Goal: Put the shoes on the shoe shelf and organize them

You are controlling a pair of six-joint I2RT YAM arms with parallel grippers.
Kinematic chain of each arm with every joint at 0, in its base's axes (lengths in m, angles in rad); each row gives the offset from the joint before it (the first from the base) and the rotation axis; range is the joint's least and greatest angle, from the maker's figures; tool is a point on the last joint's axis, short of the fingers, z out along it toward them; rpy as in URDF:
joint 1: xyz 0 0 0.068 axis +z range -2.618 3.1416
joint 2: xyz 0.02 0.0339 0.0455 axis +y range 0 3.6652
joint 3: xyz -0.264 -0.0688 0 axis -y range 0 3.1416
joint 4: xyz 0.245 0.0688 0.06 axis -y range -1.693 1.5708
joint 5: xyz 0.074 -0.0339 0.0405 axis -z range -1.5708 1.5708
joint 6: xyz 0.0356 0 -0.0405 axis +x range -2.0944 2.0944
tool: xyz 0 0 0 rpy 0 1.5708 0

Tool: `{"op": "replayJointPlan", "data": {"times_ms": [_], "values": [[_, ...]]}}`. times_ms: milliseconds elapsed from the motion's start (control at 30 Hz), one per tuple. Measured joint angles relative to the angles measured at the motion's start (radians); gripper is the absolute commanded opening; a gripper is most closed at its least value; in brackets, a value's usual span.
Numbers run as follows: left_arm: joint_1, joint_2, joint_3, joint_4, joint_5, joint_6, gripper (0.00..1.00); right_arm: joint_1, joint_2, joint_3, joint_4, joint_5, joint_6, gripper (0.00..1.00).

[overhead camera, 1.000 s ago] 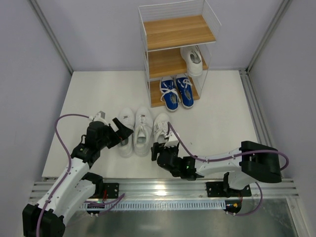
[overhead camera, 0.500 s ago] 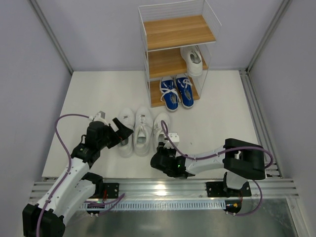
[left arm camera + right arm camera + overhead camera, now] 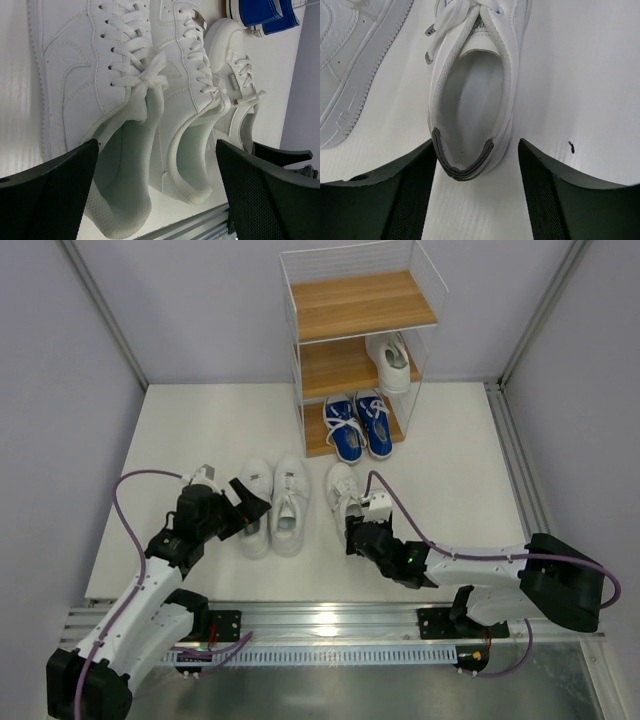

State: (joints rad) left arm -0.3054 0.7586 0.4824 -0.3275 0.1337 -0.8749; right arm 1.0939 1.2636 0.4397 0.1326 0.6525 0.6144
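We see the right gripper (image 3: 476, 145) low at the back of the lone white sneaker (image 3: 470, 95); its jaws stand apart and straddle the heel, the left finger just beside the heel's dark collar, the right finger with a strip of table showing between it and the shoe; it has hold of nothing. That sneaker lies on the table (image 3: 200, 440) toe towards the shoe shelf (image 3: 365, 302), set a little apart from the other two white sneakers; between it and the shelf's foot the white surface lies open.

The left gripper (image 3: 156, 145) hangs spread wide over the heels of the left white sneaker (image 3: 90, 75) and the middle white sneaker (image 3: 185, 85), which lie side by side and touching; it holds nothing.

On the shelf, the top board is bare; the middle board carries one shelved white sneaker (image 3: 392, 362) at its right side, with free room to its left; the bottom board is filled by the blue sneakers (image 3: 346, 435), heels outward.

Grey walls close in the table at left, right and back; the metal rail (image 3: 330, 620) bounds the near edge. The right arm's purple cable (image 3: 385, 490) loops just right of the lone sneaker; a small dark speck (image 3: 570, 146) marks the table beside the right finger.
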Motion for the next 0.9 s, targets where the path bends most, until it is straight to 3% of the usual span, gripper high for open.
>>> {"op": "replayJointPlan", "data": {"times_ms": [267,533,633,733,900], "values": [[0.000,0.011,0.000,0.008,0.007,0.000,1.00,-0.016,-0.009,0.013,-0.012,-0.069,-0.130,0.79],[0.000,0.011,0.000,0.008,0.007,0.000,1.00,-0.016,0.040,0.013,0.048,-0.027,-0.111,0.75],[0.000,0.011,0.000,0.008,0.007,0.000,1.00,-0.016,0.090,0.025,0.067,-0.023,-0.108,0.62],[0.000,0.011,0.000,0.008,0.006,0.000,1.00,-0.013,0.114,0.039,0.072,-0.005,-0.109,0.33],[0.000,0.011,0.000,0.008,0.006,0.000,1.00,-0.009,0.116,0.041,0.093,0.023,-0.104,0.07]]}}
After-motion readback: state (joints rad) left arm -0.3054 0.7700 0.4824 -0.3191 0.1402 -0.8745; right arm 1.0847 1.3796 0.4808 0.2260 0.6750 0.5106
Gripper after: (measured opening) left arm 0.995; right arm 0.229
